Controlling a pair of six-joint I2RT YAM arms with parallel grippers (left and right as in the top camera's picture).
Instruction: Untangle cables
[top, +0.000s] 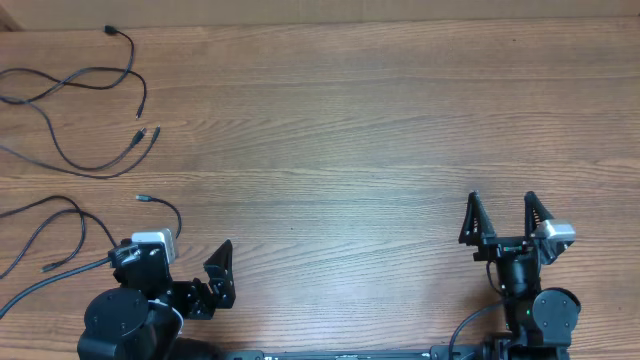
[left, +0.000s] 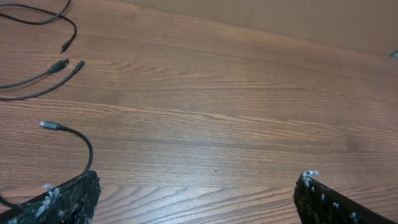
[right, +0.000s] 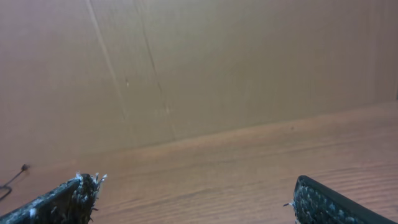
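Several thin black cables lie loose at the table's far left. One strand (top: 95, 72) loops near the back edge, and two plug ends (top: 147, 133) lie side by side below it. A nearer cable (top: 165, 208) with a silver plug curves down to my left gripper (top: 180, 262). In the left wrist view this cable (left: 81, 138) runs to the left fingertip (left: 81, 190); whether they touch I cannot tell. The left gripper (left: 199, 177) is open with only bare wood between its fingers. My right gripper (top: 500, 205) stands open and empty at the front right, far from the cables.
A brown cardboard wall (right: 186, 68) closes off the back of the wooden table (top: 340, 150). In the right wrist view, a bit of cable (right: 13, 177) shows at the left edge, beyond the open right gripper (right: 196, 183).
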